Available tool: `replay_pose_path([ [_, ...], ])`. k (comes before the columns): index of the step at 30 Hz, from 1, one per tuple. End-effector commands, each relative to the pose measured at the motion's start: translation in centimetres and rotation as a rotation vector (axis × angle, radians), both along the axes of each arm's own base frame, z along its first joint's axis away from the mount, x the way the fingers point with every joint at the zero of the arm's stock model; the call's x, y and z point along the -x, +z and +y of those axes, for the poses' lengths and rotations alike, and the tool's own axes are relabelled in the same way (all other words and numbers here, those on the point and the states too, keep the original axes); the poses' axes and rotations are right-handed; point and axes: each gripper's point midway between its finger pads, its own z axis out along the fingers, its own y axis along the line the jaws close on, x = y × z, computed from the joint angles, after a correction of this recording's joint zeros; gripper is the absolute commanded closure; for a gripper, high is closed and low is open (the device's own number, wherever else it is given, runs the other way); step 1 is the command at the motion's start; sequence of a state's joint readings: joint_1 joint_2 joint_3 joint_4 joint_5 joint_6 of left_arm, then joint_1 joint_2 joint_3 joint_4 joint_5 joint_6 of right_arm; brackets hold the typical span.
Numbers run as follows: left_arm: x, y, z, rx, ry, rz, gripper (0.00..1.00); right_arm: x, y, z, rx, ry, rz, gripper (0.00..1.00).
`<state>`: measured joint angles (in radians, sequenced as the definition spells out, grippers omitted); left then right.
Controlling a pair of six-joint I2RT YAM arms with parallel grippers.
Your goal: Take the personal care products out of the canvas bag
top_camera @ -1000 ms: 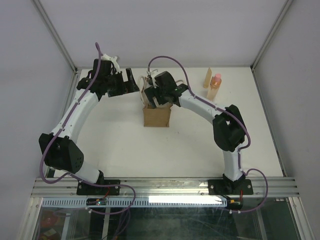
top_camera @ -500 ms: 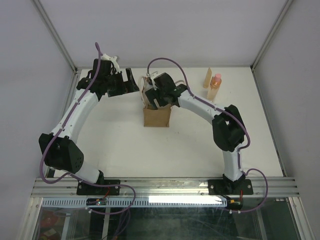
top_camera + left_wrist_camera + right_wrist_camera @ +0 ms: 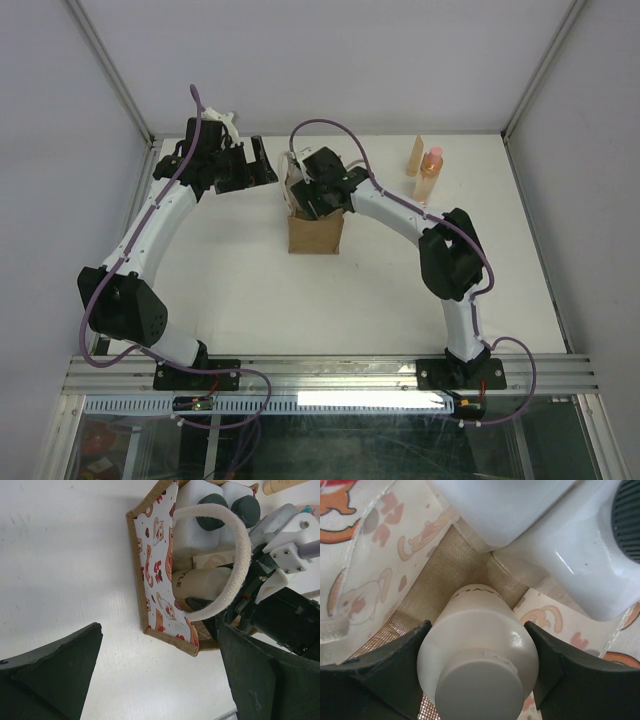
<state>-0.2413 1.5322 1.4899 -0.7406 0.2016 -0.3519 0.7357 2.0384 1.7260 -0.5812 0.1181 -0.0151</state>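
Toward the far middle of the white counter [image 3: 250, 290] stands the canvas bag [image 3: 315, 232], upright, brown on its near face, with a white side printed in red and orange marks turned to the left. The right end effector [image 3: 477, 625] reaches down into the bag's open mouth from the right. Its two dark fingers [image 3: 385, 665] lie against either side of the cream bottle [image 3: 479, 655], clasping it just below its rounded cap. The bottle is still inside the bag, with the woven brown lining behind it. Beside it in the far part of the bag stand the two white bottles [image 3: 192, 527], pressed together, their dark ribbed caps upward. One pale looped handle [image 3: 239, 545] arches over the bag's opening, above the cream bottle. The left end effector [image 3: 262, 165] hovers just left of the bag, apart from it, released, with its jaws spread wide and nothing between them; its wrist view looks onto the printed side. Out of the bag, at the far right of the counter and well apart from it, the orange-pink bottle [image 3: 430, 172] with its pink cap stands upright. The tan flat tube [image 3: 415, 155] stands just beside it on the left.
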Motion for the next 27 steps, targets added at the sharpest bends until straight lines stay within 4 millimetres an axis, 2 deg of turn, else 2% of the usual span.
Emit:
replay_pose_path([
  [1, -0.8, 2.7, 0.0, 0.015, 0.017, -0.076, 0.01, -1.4, 8.2, 1.9, -0.147, 0.008, -0.128, 0.71],
  [4, -0.9, 2.7, 0.0, 0.019, 0.019, -0.073, 0.01, -1.4, 11.3, 2.4, -0.227, 0.013, -0.146, 0.83],
  [10, -1.1, 2.8, -0.1, 0.026, 0.028, -0.072, 0.01, -0.7, 18.0, 2.8, -0.470, -0.011, -0.124, 0.92],
  [16, -1.1, 3.2, 0.2, 0.022, 0.047, -0.086, 0.01, -0.2, 21.8, 1.9, -0.665, -0.053, -0.046, 0.99],
  [21, -1.1, 3.3, 0.3, 0.024, 0.053, -0.087, 0.01, -0.4, 25.4, 0.1, -0.833, -0.082, -0.001, 1.00],
  [27, -0.8, 3.1, 0.3, 0.034, 0.060, -0.081, 0.01, -0.3, 29.4, -4.1, -1.003, -0.113, 0.036, 1.00],
])
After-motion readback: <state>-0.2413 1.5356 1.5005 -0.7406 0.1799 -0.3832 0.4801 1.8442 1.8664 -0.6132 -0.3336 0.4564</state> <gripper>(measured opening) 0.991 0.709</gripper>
